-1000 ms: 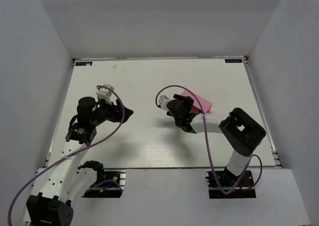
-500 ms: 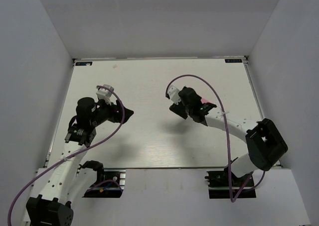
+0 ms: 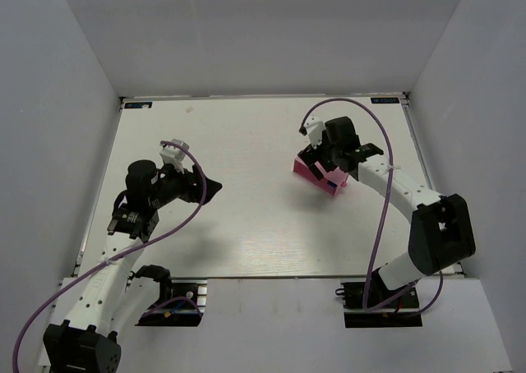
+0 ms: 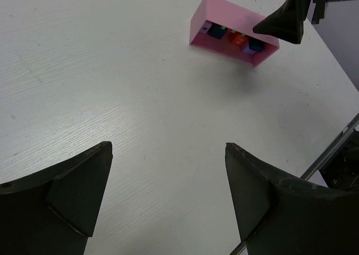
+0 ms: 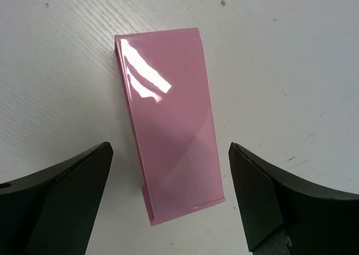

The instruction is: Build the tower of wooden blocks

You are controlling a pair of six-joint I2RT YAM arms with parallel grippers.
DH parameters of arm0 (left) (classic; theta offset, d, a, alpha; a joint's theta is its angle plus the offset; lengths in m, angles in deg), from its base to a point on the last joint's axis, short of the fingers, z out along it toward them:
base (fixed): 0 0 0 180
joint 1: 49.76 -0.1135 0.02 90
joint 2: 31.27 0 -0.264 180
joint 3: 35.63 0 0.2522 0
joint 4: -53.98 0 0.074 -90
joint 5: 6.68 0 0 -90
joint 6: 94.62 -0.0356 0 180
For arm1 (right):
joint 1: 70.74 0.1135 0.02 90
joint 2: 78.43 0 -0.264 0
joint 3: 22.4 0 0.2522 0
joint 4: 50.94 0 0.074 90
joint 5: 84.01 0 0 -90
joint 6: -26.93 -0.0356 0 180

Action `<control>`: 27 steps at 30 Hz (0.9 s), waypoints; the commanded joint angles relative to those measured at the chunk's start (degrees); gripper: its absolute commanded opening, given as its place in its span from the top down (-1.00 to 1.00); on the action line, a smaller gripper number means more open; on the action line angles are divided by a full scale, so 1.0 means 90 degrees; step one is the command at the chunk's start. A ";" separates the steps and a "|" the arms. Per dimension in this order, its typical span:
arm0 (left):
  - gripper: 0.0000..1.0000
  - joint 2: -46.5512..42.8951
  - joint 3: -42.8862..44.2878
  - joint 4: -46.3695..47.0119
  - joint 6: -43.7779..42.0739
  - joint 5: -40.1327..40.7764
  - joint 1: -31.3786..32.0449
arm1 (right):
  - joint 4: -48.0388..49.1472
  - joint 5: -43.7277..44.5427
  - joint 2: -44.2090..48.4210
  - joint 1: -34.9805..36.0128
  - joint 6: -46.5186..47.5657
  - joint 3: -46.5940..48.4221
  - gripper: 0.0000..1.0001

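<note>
A glossy pink rectangular tray (image 5: 165,98) lies on its side, tiny painted wood blocks (image 4: 233,39) inside. The right gripper (image 5: 169,148) hovers astride it, jaws released, seemingly to grasp. The left gripper (image 4: 168,145), jaws likewise released, holds nothing.

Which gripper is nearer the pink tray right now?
Right. The right gripper hangs directly over the pink tray; the left gripper is well away, off to the tray's left.

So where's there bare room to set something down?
The middle of the table, between the left gripper and the pink tray, and the far strip behind both. It's crowded only at the tray, under the right gripper.
</note>
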 commanded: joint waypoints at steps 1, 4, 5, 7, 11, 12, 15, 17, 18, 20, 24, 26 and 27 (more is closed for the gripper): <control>-0.83 -0.0026 0.0199 0.0116 -0.0065 -0.0158 0.0012 | -0.0409 -0.0738 -0.0200 -0.0263 0.0062 0.0248 -0.80; -0.85 -0.0026 0.0199 0.0116 -0.0065 -0.0158 0.0012 | -0.0615 -0.1148 -0.0259 -0.0410 0.0237 0.0297 -0.80; -0.85 -0.0026 0.0199 0.0116 -0.0065 -0.0158 0.0012 | -0.0721 -0.1255 -0.0279 -0.0439 0.0277 0.0307 -0.80; -0.85 -0.0026 0.0199 0.0116 -0.0065 -0.0158 0.0012 | -0.0712 -0.1227 -0.0356 -0.0459 0.0355 0.0307 -0.80; -0.85 -0.0026 0.0199 0.0116 -0.0065 -0.0158 0.0012 | -0.0712 -0.1159 -0.0571 -0.0625 0.0443 0.0414 -0.80; -0.85 -0.0026 0.0199 0.0116 -0.0065 -0.0158 0.0012 | -0.0712 -0.1168 -0.0610 -0.0635 0.0472 0.0443 -0.80; -0.85 -0.0026 0.0199 0.0116 -0.0065 -0.0158 0.0012 | -0.0693 -0.1139 -0.0747 -0.0723 0.0521 0.0502 -0.80; -0.85 -0.0026 0.0199 0.0116 -0.0065 -0.0216 0.0012 | -0.0674 -0.1062 -0.0825 -0.0762 0.0560 0.0541 -0.80; -0.85 -0.0026 0.0199 0.0116 -0.0065 -0.0216 0.0012 | -0.0683 -0.1051 -0.0845 -0.0810 0.0580 0.0561 -0.80; -0.85 -0.0026 0.0199 0.0116 -0.0065 -0.0216 0.0012 | -0.0683 -0.1061 -0.0894 -0.0840 0.0619 0.0590 -0.80; -0.85 -0.0026 0.0199 0.0116 -0.0065 -0.0216 0.0012 | -0.0673 -0.1110 -0.1011 -0.0908 0.0677 0.0590 -0.80; -0.85 -0.0026 0.0199 0.0116 -0.0065 -0.0216 0.0012 | -0.0673 -0.1110 -0.1069 -0.0928 0.0687 0.0590 -0.80; -0.85 -0.0026 0.0199 0.0116 -0.0065 -0.0216 0.0012 | -0.0673 -0.1120 -0.1079 -0.0928 0.0697 0.0600 -0.80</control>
